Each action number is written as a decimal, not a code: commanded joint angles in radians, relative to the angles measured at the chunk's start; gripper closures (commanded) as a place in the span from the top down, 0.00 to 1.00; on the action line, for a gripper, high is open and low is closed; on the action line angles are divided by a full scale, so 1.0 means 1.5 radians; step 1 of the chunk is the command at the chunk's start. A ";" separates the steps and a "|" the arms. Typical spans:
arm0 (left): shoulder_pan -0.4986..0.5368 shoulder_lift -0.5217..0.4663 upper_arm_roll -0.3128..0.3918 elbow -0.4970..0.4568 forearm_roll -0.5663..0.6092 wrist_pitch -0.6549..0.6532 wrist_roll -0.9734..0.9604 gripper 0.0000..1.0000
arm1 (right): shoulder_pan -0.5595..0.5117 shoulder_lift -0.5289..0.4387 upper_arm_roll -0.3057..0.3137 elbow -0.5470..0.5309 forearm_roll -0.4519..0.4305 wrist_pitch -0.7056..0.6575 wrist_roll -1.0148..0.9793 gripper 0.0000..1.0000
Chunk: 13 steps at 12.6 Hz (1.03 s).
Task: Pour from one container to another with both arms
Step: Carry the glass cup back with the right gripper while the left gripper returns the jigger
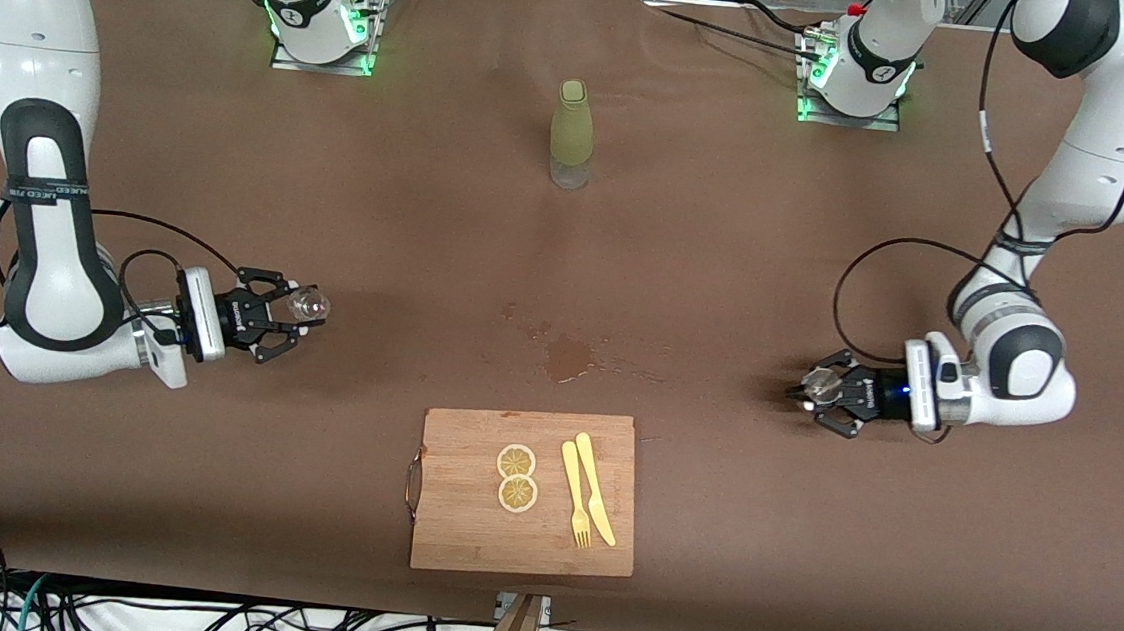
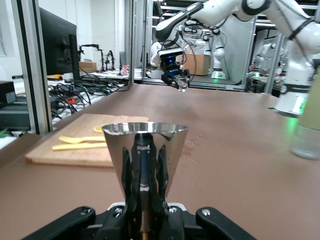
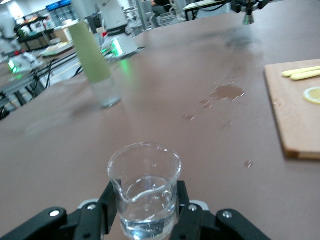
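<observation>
Glass beaker (image 3: 144, 192) in right end effector (image 3: 145, 212) grip.

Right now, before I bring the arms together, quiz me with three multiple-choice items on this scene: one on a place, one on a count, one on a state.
1. Where is the wet patch?
A. On the table between the green bottle and the cutting board
B. On the cutting board
C. Under the right hand

2. How many lemon slices lie on the cutting board?
A. One
B. Two
C. Four

3. What is in the glass beaker that the right hand holds?
A. Nothing
B. Clear liquid partway up
C. Lemon slices

Answers:
1 A: the wet patch darkens the table nearer the front camera than the green bottle and farther than the cutting board.
2 B: two lemon slices show there, beside a yellow fork and knife.
3 B: the glass beaker in the right hand shows clear liquid; the left hand holds a metal cup.
</observation>
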 commanded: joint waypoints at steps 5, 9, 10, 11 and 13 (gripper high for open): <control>0.069 -0.004 0.115 -0.008 0.030 -0.143 -0.011 0.00 | -0.078 0.044 0.008 -0.025 -0.067 0.042 -0.147 0.27; 0.109 0.005 0.117 -0.008 0.017 -0.145 -0.011 0.00 | -0.095 0.049 0.008 -0.025 -0.082 0.052 -0.150 0.29; 0.114 0.017 0.117 -0.008 0.011 -0.145 -0.010 0.00 | -0.097 0.052 0.008 -0.025 -0.089 0.053 -0.153 0.29; 0.117 0.030 0.117 -0.008 -0.007 -0.145 -0.004 0.00 | -0.099 0.056 0.008 -0.025 -0.090 0.054 -0.154 0.29; 0.118 0.040 0.117 -0.008 -0.012 -0.145 0.003 0.00 | -0.105 0.058 0.008 -0.024 -0.095 0.057 -0.154 0.48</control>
